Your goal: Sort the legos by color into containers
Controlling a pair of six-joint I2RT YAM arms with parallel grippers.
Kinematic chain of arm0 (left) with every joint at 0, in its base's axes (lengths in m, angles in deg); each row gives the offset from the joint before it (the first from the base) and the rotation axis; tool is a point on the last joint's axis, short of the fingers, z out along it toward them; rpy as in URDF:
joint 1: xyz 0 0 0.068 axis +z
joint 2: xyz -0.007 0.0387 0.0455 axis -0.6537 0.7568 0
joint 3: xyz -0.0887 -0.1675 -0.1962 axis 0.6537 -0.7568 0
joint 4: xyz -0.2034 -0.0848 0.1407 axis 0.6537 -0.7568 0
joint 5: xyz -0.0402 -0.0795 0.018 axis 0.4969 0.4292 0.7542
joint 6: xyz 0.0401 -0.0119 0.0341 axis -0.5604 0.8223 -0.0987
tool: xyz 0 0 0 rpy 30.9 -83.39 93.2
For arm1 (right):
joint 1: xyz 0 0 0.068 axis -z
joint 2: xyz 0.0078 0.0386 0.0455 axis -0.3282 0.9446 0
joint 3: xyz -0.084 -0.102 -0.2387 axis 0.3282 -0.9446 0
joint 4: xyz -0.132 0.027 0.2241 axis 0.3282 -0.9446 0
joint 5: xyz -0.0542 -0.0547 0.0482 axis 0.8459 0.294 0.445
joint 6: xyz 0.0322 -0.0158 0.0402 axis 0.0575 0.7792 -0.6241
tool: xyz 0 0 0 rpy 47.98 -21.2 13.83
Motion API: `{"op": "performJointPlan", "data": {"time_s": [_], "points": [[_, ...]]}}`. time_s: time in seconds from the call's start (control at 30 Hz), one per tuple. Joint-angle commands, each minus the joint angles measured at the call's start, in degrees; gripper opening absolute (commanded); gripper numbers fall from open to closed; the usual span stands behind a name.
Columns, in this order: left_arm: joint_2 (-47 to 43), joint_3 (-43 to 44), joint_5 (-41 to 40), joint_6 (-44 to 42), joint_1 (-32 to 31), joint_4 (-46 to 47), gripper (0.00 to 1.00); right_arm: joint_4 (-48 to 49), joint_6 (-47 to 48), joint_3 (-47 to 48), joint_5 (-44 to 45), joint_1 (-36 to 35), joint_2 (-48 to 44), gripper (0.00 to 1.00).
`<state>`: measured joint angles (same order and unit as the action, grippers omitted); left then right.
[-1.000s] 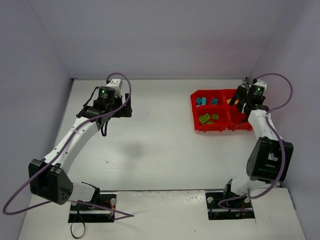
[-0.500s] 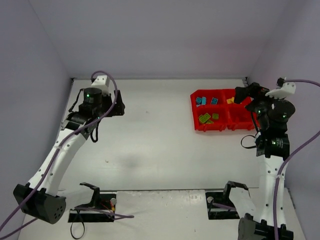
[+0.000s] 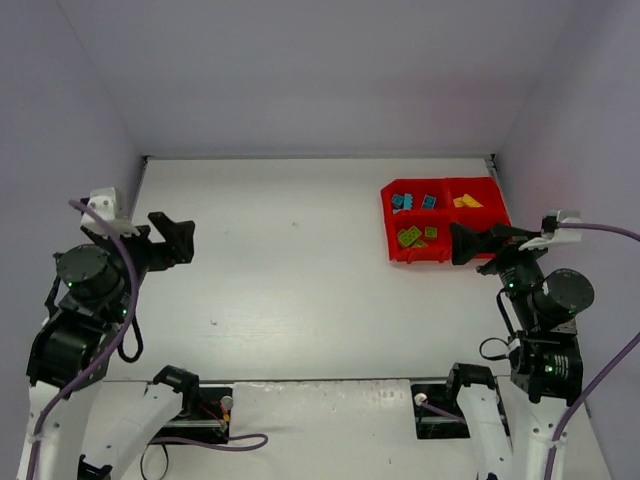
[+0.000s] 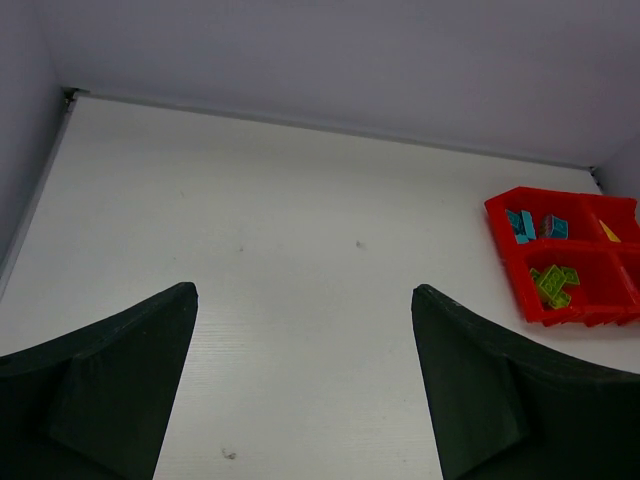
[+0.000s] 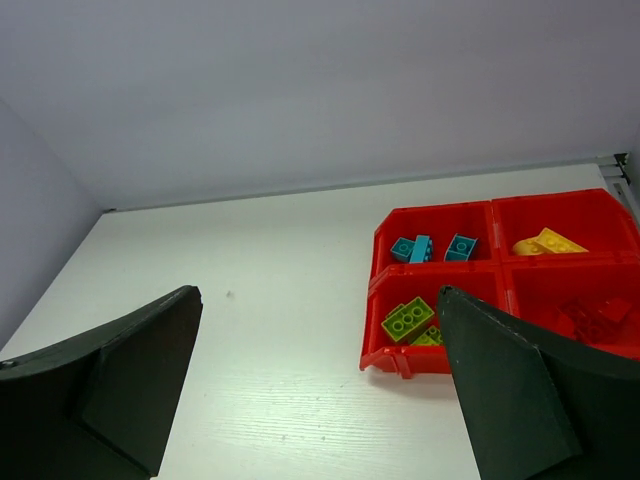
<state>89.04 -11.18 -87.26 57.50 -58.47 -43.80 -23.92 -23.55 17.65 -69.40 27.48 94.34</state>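
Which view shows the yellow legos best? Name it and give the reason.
The right wrist view: the yellow legos sit large and unobstructed in the red tray's far right compartment. The top external view shows them as a small yellow patch; the left wrist view shows only a tiny sliver.

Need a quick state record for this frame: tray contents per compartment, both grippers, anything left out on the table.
tray: red, four compartments, far right of table
far-left compartment: cyan bricks
far-right compartment: yellow bricks
near-left compartment: green bricks
near-right compartment: red bricks
loose bricks outside tray: none visible
left gripper: jaws open, empty, over table's left side
right gripper: jaws open, empty, near side of tray
sort status: looks complete
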Motion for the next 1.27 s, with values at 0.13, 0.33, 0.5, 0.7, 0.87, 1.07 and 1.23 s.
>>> {"op": "performJointPlan", "data": {"time_s": [0.13, 0.33, 0.5, 0.7, 0.87, 1.07, 1.23], "points": [[-5.3, -6.4, -2.1, 0.6, 0.3, -0.5, 0.81, 1.1, 1.8, -3.1, 8.1, -4.6, -4.9, 1.00], [-7.6, -13.6, -0.5, 2.5, 0.3, 1.9, 0.81, 0.9, 0.7, -6.0, 12.2, -6.1, -8.6, 1.00], [-9.7, -19.0, -0.6, 2.6, 0.3, 5.4, 0.81, 0.2, 0.5, -8.2, 13.2, -6.9, -10.6, 1.00], [-11.3, -24.4, -0.9, 2.2, 0.3, 8.5, 0.81, -0.7, 0.8, -10.0, 14.8, -8.0, -12.4, 1.00], [-11.2, -26.0, -1.4, 1.2, 0.3, 7.7, 0.81, -1.0, 1.1, -10.9, 16.5, -8.0, -13.7, 1.00], [-10.3, -26.3, -1.3, 0.6, 0.4, 7.5, 0.81, -0.9, 1.4, -11.5, 17.4, -9.7, -14.4, 1.00], [-9.1, -26.1, -0.9, 0.6, 0.4, 7.5, 0.81, -0.9, 1.6, -11.8, 17.6, -9.7, -14.4, 1.00]]}}
